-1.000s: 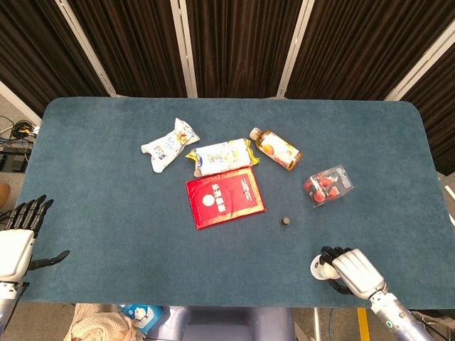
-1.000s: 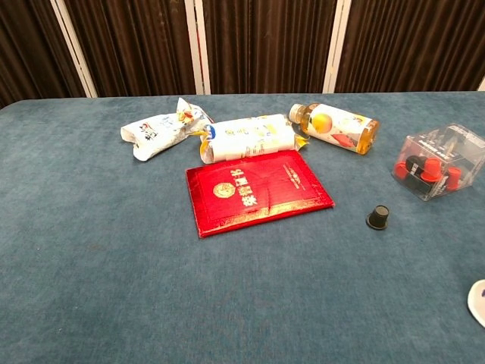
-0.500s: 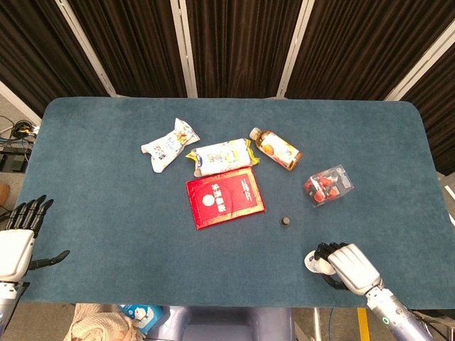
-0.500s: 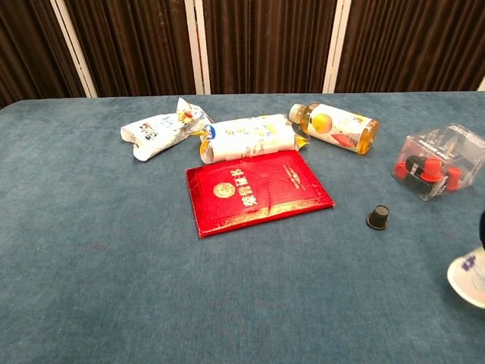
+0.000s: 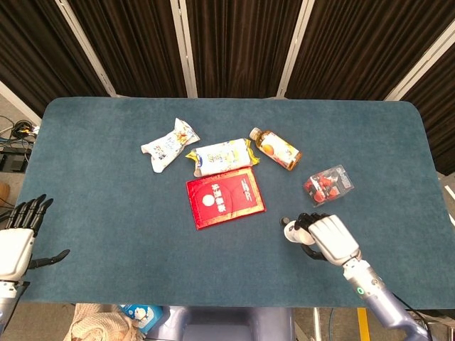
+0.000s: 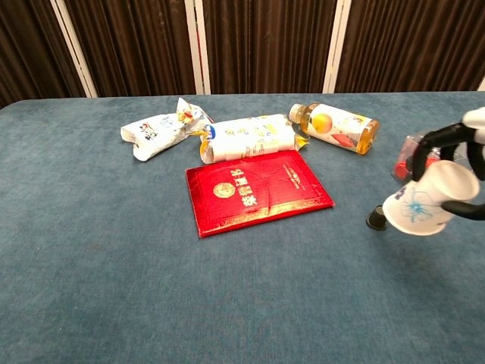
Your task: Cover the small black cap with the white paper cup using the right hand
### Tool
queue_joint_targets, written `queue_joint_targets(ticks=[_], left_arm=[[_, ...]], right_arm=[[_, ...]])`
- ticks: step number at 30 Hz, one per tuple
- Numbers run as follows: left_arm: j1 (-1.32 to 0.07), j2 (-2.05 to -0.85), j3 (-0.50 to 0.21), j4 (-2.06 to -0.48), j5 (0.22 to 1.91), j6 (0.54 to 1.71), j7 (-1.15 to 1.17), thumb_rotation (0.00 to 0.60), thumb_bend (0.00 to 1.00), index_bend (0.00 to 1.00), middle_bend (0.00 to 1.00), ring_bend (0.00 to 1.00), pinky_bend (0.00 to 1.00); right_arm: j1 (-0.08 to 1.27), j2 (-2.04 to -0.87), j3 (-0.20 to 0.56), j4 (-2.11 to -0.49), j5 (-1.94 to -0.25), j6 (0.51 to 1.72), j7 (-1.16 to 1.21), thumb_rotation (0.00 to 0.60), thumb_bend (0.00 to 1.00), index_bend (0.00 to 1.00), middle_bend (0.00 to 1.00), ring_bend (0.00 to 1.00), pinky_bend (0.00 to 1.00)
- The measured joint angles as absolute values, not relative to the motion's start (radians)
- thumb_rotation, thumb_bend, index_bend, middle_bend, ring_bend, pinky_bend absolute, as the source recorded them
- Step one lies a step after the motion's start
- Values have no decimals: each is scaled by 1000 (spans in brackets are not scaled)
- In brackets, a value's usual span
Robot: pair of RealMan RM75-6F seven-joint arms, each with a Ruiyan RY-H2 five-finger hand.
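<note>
The right hand (image 6: 462,163) grips the white paper cup (image 6: 426,200) with its fingers wrapped around it, tilted so its mouth faces down and left, right next to the small black cap (image 6: 373,219), which stands on the desk (image 5: 106,185) partly hidden behind the cup's rim. The red booklet (image 5: 225,197) lies to the cap's left and the clear box (image 5: 328,184) just behind it, with bare cloth toward the near edge. The left hand (image 5: 20,238) hangs off the desk's left edge, fingers apart and holding nothing.
</note>
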State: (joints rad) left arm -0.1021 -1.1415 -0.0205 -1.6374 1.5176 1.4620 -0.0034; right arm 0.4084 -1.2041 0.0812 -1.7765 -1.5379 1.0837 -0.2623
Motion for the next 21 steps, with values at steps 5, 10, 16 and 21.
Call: queue_joint_targets(ticks=[5, 10, 16, 21], left_arm=[[-103, -1137, -23, -1640, 1511, 1458, -13, 600, 0, 0, 0, 0, 18], [-103, -1134, -24, -1643, 1507, 1457, -20, 600, 0, 0, 0, 0, 18], [-103, -1137, -21, -1641, 1515, 1458, -17, 600, 0, 0, 0, 0, 18], [-103, -1136, -21, -1643, 1513, 1458, -17, 600, 0, 0, 0, 0, 18]], right_arm=[[445, -1259, 112, -1762, -1454, 1046, -335, 600, 394, 539, 359, 436, 542], [470, -1311, 122, -1725, -1391, 1022, -395, 600, 393, 539, 359, 436, 542], [478, -1367, 124, -1683, -1358, 1030, -418, 600, 393, 487, 359, 421, 510], [484, -1382, 113, -1670, -1339, 1028, -455, 600, 393, 18, 160, 211, 312]])
